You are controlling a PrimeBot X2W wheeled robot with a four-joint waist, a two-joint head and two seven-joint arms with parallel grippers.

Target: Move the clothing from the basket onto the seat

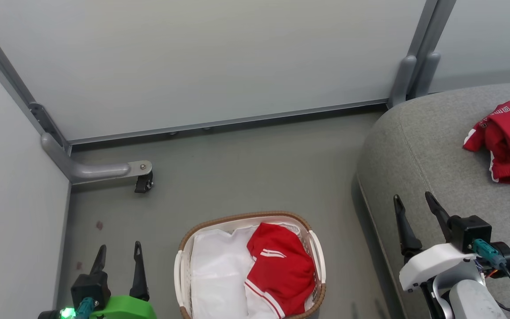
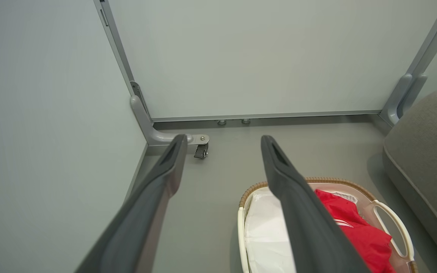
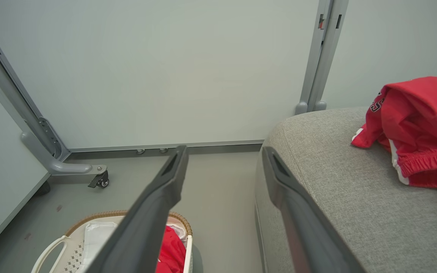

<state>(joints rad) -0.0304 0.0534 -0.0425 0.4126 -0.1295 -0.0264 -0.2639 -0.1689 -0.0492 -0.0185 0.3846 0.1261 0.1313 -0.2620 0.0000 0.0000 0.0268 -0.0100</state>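
Note:
A red garment with white stripes (image 1: pixel 283 268) lies in the white basket (image 1: pixel 183 270) on the floor, on top of a white liner sheet (image 1: pixel 217 274). It also shows as the red garment (image 2: pixel 359 231) in the basket (image 2: pixel 393 223), and as a red edge (image 3: pixel 171 252) in the basket (image 3: pixel 51 252). Another red garment (image 1: pixel 509 144) (image 3: pixel 417 125) rests on the grey seat (image 1: pixel 432 150) (image 3: pixel 340 189) (image 2: pixel 427 148). My left gripper (image 1: pixel 119 252) (image 2: pixel 222 141) stands open left of the basket. My right gripper (image 1: pixel 414 201) (image 3: pixel 224 151) stands open over the seat's left edge.
Pale partition panels (image 1: pixel 202 62) close off the back and left. A grey metal foot with a black caster (image 1: pixel 142 179) (image 2: pixel 201 149) (image 3: pixel 101 180) juts onto the floor (image 1: pixel 255 168) behind the basket. Bare floor lies between basket and seat.

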